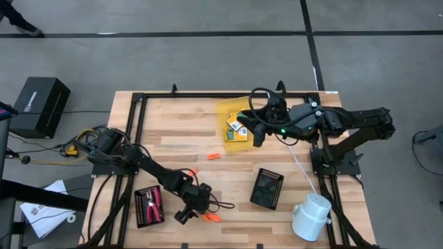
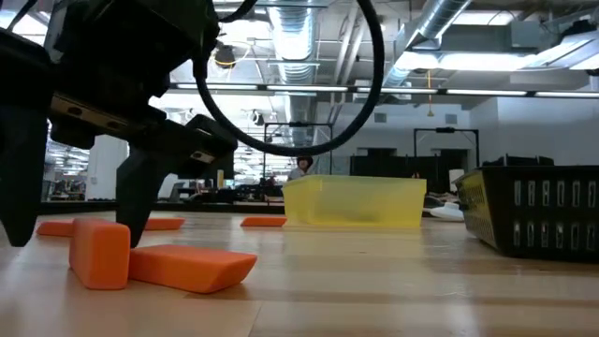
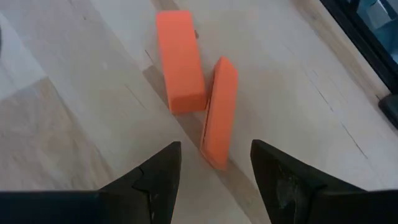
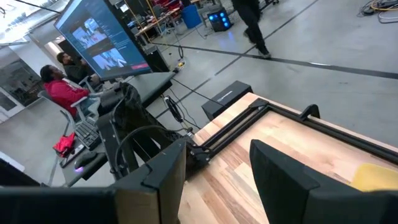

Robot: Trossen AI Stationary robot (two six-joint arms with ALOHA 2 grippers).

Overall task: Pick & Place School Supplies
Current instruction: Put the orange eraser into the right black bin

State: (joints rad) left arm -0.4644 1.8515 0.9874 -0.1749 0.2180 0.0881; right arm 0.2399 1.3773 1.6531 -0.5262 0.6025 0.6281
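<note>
Lying flat | two orange sticks [image 3: 199, 87] | blocky, touching | wooden table [image 3: 74, 124]

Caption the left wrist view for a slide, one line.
Open left gripper poised over two orange sticks lying touching on the wooden table.

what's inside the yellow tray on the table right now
Looking down, the yellow tray holds a few small yellow-and-green card boxes. The right gripper and its arm cover the tray's right part, so anything there is hidden.
</note>
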